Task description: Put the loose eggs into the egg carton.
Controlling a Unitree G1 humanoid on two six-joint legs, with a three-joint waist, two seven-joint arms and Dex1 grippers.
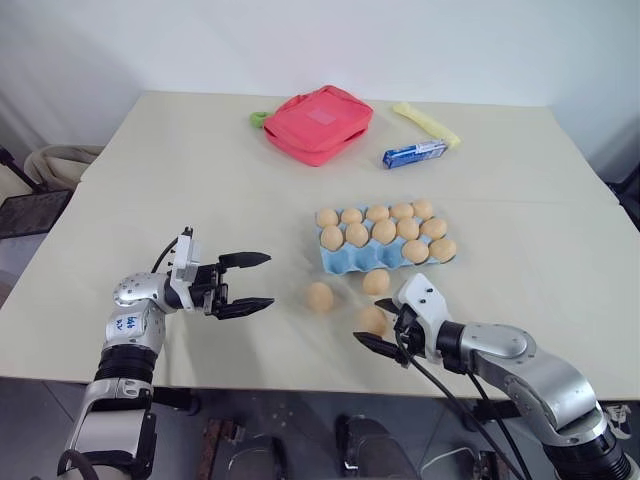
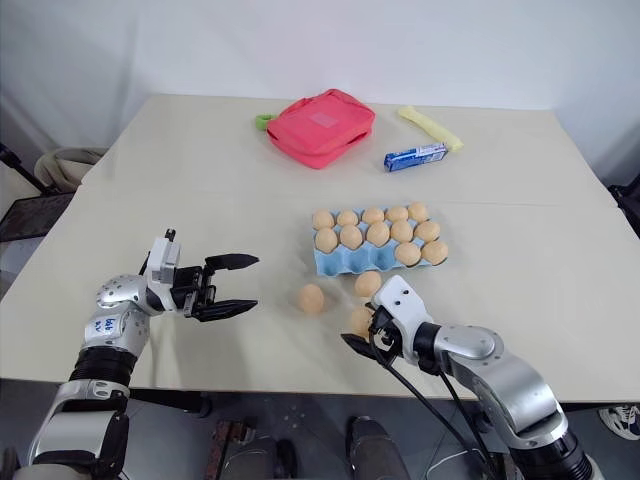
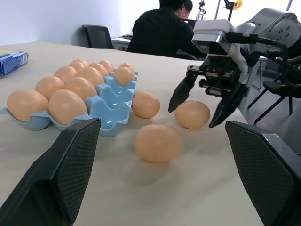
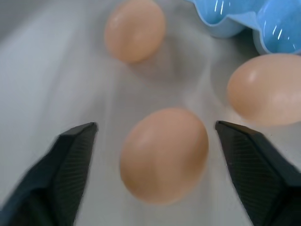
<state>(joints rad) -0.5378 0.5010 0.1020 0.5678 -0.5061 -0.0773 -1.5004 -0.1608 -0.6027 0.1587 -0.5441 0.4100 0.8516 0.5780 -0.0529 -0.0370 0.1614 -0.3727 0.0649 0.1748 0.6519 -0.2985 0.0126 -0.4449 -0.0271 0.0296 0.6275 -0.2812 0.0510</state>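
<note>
Three loose eggs lie on the table in front of the light blue egg carton [image 1: 342, 263], which has several eggs in its cups. One egg [image 1: 319, 296] lies to the left, and another [image 1: 376, 282] rests against the carton's front wall. The nearest egg [image 4: 163, 153] sits between the fingers of my right gripper [image 1: 378, 328]. Those fingers stand open, one on each side of it, with a gap at both. My left gripper [image 1: 270, 279] hovers open and empty to the left of the eggs, pointing toward them.
A red pouch [image 1: 318, 122], a blue-and-white snack packet [image 1: 414, 153], a yellow object [image 1: 427, 124] and a small green item [image 1: 259, 119] lie at the far side of the table. A person in black [image 3: 162, 33] sits beyond the table.
</note>
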